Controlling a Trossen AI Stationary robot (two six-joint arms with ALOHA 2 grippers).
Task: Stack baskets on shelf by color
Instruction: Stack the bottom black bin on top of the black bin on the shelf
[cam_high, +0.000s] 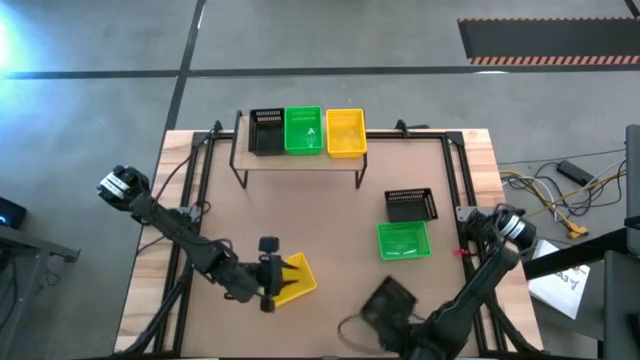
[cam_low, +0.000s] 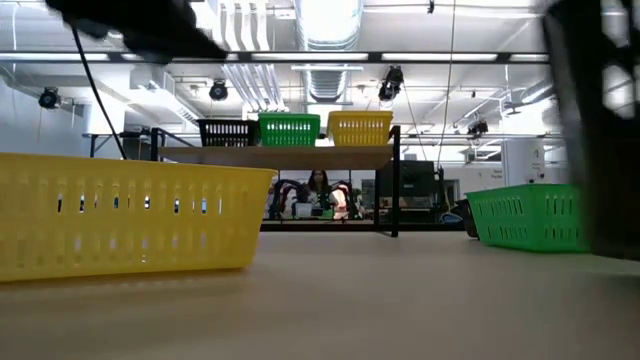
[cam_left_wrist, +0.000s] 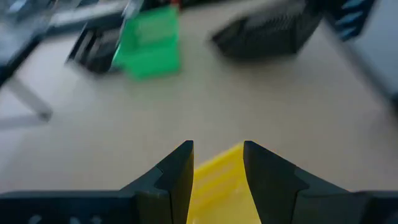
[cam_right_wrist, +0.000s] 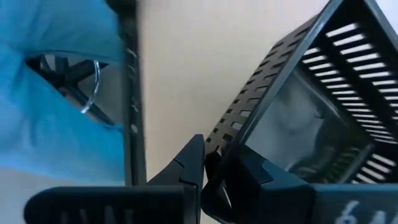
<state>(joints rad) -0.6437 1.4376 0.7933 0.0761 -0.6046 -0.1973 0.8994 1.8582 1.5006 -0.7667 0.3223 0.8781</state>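
Note:
The shelf (cam_high: 300, 162) (cam_low: 280, 156) stands at the table's far side and carries a black basket (cam_high: 266, 131), a green basket (cam_high: 303, 130) and a yellow basket (cam_high: 345, 133) side by side. Another black basket (cam_high: 411, 205) and a green basket (cam_high: 403, 241) (cam_low: 525, 215) rest on their bases on the table's right half. My left gripper (cam_high: 270, 274) (cam_left_wrist: 217, 163) is near the table's near edge, part open above a yellow basket (cam_high: 294, 279) (cam_low: 120, 225). My right gripper (cam_high: 408, 318) (cam_right_wrist: 205, 163) is at the near edge, shut on a third black basket (cam_high: 388, 299) (cam_right_wrist: 311, 106). My left gripper has the yellow basket below its two fingers, coming from the table's left side. In the low view the basket's base lies on or just above the tabletop. My right gripper pinches the black basket's slotted side wall at its rim (cam_right_wrist: 217, 144), one finger inside the basket and one outside. The basket sits tilted in the hold, its open side turned toward the wrist camera. In the low view it shows as a dark blur (cam_low: 600, 130).
Black frame rails (cam_high: 455, 175) run along the table's edges. Bare tabletop (cam_high: 300, 215) lies between the shelf and the near baskets. Cables and papers (cam_high: 560, 190) lie off the table's right side. A person sits in the room behind the shelf (cam_low: 320, 190).

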